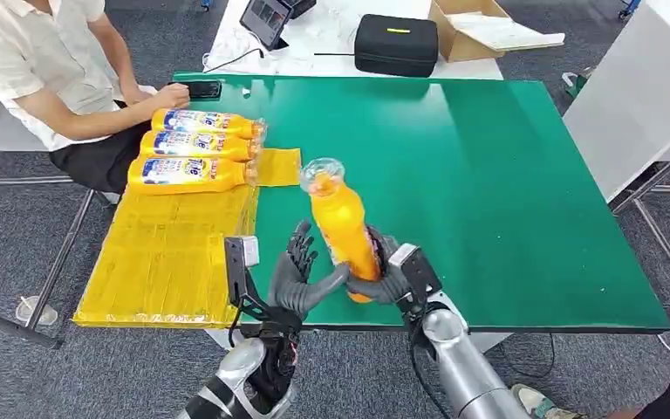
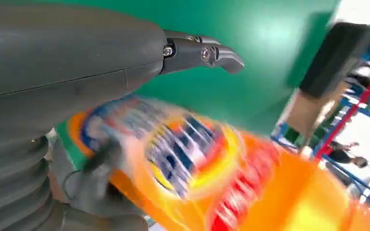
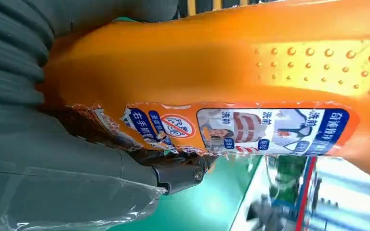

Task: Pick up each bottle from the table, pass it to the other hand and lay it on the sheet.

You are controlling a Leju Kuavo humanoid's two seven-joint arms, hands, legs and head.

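Head view: an orange translucent plastic bottle (image 1: 342, 229) with a clear rounded cap stands nearly upright, tilted slightly, above the near edge of the smooth green bench (image 1: 506, 183). The right robot hand (image 1: 382, 278), dark grey with jointed plastic fingers, is wrapped round the bottle's lower body and holds it. The left robot hand (image 1: 301, 278) is just beside it, fingers spread and raised, its thumb reaching to the bottle's base; whether it presses on the bottle I cannot tell. Three more orange plastic bottles with blue and white labels (image 1: 199, 147) lie side by side at the far end of the glossy yellow sheet (image 1: 166, 257), which covers the bench's left part. A person in a white shirt (image 1: 44, 61) sits beyond them with a forearm on the bench by a black phone (image 1: 199, 89). A black zipped case (image 1: 395, 44) and an open cardboard box (image 1: 475, 26) rest on a white table behind.

Left wrist view: the jointed grey fingers (image 2: 200, 54) of the left robot hand stand apart over the green surface, while the bottle's blurred blue, yellow and red label (image 2: 188, 154) lies close under the ribbed cover.

Right wrist view: the bottle's orange wall (image 3: 212, 62), dotted with small raised bumps, lies against the right robot hand's palm; its torn, wrinkled label (image 3: 236, 127) meets the fingers (image 3: 178, 175)
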